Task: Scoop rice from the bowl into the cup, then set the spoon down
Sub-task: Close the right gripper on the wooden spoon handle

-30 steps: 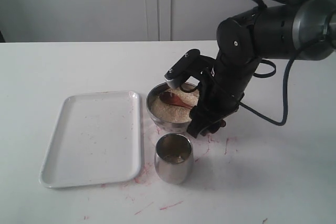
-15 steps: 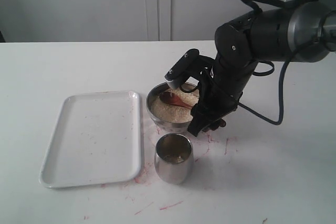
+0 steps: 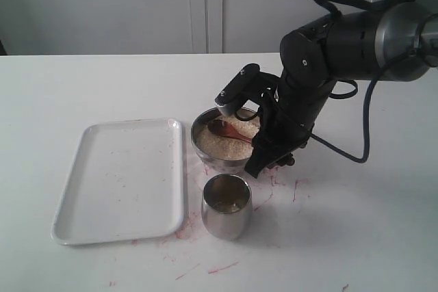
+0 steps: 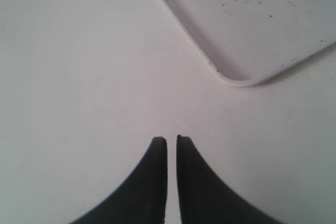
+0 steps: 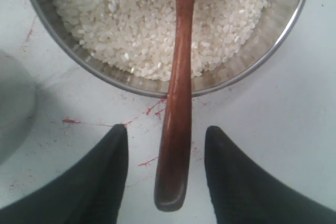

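The steel bowl [image 3: 217, 163] holds the rice [image 3: 220, 144], and the dark wooden spoon [image 3: 228, 130] lies in it with its handle sticking out over the rim. In the right wrist view the handle [image 5: 176, 124] runs from the rice [image 5: 121, 24] out over the bowl's rim [image 5: 68, 43]. My right gripper [image 5: 166, 128] is open astride the handle's end, with a gap showing on each side. The cup [image 3: 226, 207] stands just in front of the bowl. My left gripper [image 4: 171, 139] is shut and empty over bare table.
A white tray [image 3: 116, 179] lies left of the bowl and cup; its corner [image 4: 236, 72] shows in the left wrist view. Red smears mark the table [image 3: 284, 186] around the bowl and cup.
My right arm has shifted slightly and stayed at the same height at the bowl's edge. Its jaws have narrowed around the spoon handle. Bowl, cup and tray have not moved.
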Action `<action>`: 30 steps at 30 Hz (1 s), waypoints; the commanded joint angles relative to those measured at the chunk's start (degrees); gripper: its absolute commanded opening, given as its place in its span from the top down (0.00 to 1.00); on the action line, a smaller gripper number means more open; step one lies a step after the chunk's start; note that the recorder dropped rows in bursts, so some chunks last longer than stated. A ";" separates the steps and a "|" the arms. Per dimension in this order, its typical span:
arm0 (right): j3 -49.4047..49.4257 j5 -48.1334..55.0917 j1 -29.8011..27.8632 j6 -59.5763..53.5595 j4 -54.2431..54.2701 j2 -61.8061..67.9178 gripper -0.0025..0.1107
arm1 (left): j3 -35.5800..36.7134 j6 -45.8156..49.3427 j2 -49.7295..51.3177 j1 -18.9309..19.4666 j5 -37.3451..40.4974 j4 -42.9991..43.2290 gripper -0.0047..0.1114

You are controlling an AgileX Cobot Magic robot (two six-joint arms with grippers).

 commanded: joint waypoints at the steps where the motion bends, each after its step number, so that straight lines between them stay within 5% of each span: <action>1: 0.24 -0.44 -0.07 0.34 -0.76 0.50 0.59 | 0.53 -0.33 0.37 -0.22 2.33 0.00 0.84; 14: 0.24 -1.14 -0.07 0.34 -0.85 1.37 0.60 | 0.53 -0.33 0.37 -0.22 2.33 0.00 0.84; 30: 0.24 -0.99 -0.07 0.23 -1.25 1.37 0.80 | 0.53 -0.33 0.37 -0.22 2.33 0.00 0.84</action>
